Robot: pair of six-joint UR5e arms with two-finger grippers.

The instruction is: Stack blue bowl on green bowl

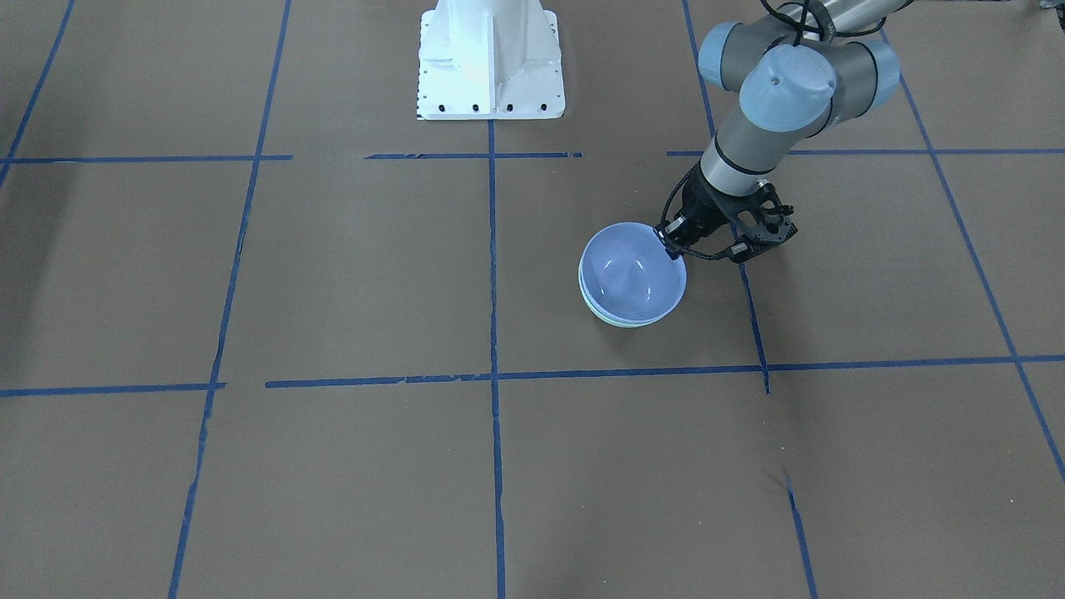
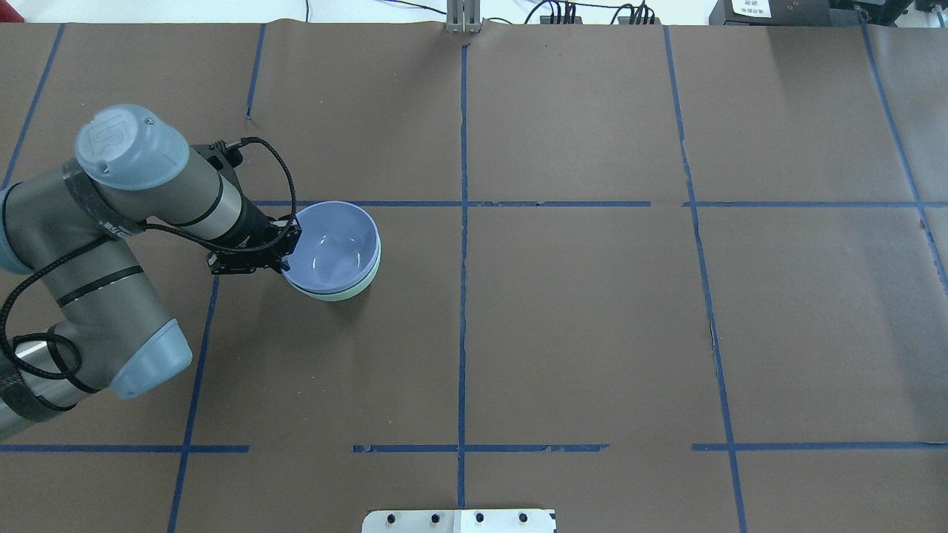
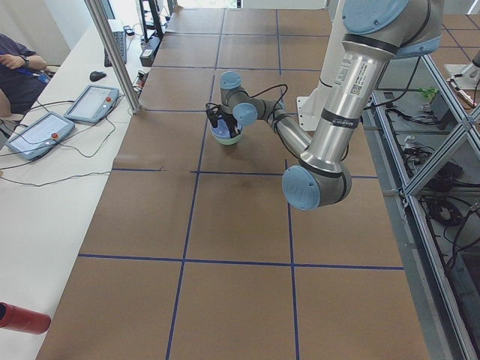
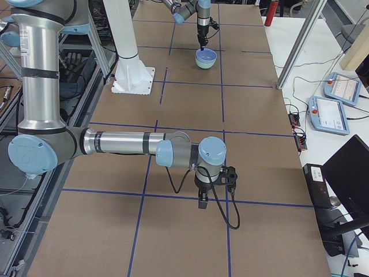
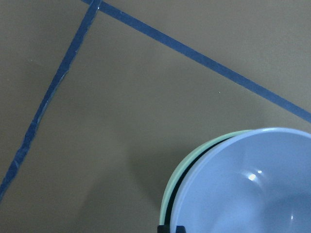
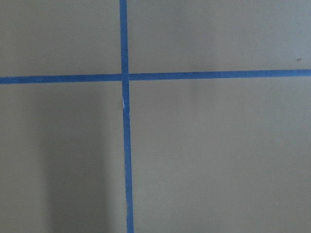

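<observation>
we see the blue bowl [image 1: 630, 274] sitting inside the green bowl [image 1: 632, 323] on the table [image 2: 592, 333], on the robot's left half. both bowls are upright. in the overhead view the blue bowl [image 2: 333, 243] covers nearly all of the green bowl [image 2: 349, 292], which shows only as a pale crescent under its near and right side. the pair lies just below a crosswise line of blue tape [image 2: 463, 296] and between two lengthwise lines.

the left pincer [image 1: 668, 243] is at the blue bowl's rim, on the side nearest the left arm, and points steeply down. its fingers are close together and we read them as clamped on that rim, one inside and one outside. from the left wrist camera the blue bowl [image 5: 252, 189] fills the lower right corner, and the green bowl [image 5: 196, 158] shows as a thin mint arc outside it. a dark gap runs between the two rims, so the blue bowl sits a little off centre in the green one. a black fingertip shows at the very bottom edge, right at the rim.

the right pincer [image 4: 203, 202] hangs over the table well apart from the bowls, pointing down near a tape crossing. it appears only in the side view, with its fingers wide apart. its wrist camera shows only brown table and crossed tape.
</observation>
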